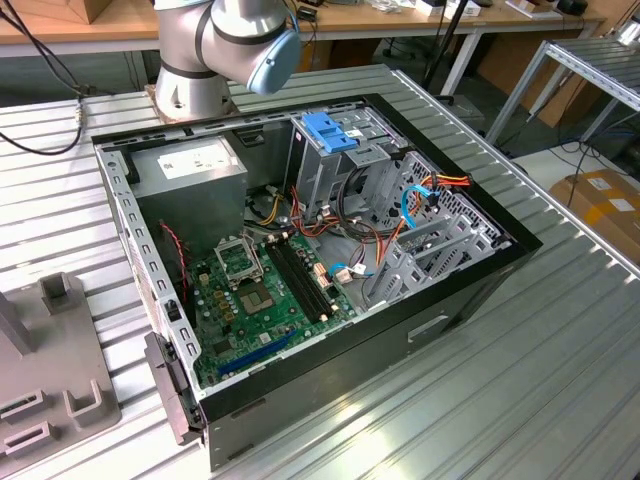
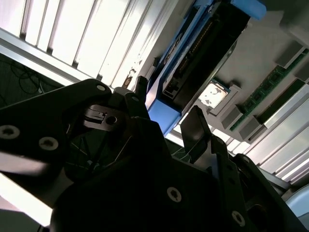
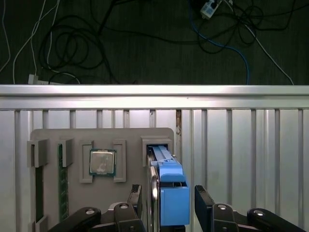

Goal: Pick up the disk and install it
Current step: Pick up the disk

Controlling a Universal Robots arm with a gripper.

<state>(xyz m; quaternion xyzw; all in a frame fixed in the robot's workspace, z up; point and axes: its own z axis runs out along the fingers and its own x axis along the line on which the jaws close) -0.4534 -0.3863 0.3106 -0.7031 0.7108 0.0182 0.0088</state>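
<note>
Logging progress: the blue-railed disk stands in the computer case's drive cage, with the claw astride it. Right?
No: the disk stands in the slot of the grey tray, with the claw astride it, as the first wrist view shows.

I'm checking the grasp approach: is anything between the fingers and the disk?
Nothing visible. In the first wrist view the gripper straddles the disk, which stands in a slot of the grey holder, one finger on each side.

Exterior view: silver-grey cylindrical metal arm point(image 1: 190, 45) wearing pale blue round joint cap point(image 1: 272, 57). Both wrist views: matte black angular gripper point(image 3: 168, 193) showing small silver screws point(image 2: 174, 194) along hinged linkages, flat black fingers point(image 3: 203, 205) tapering toward tips.
</note>
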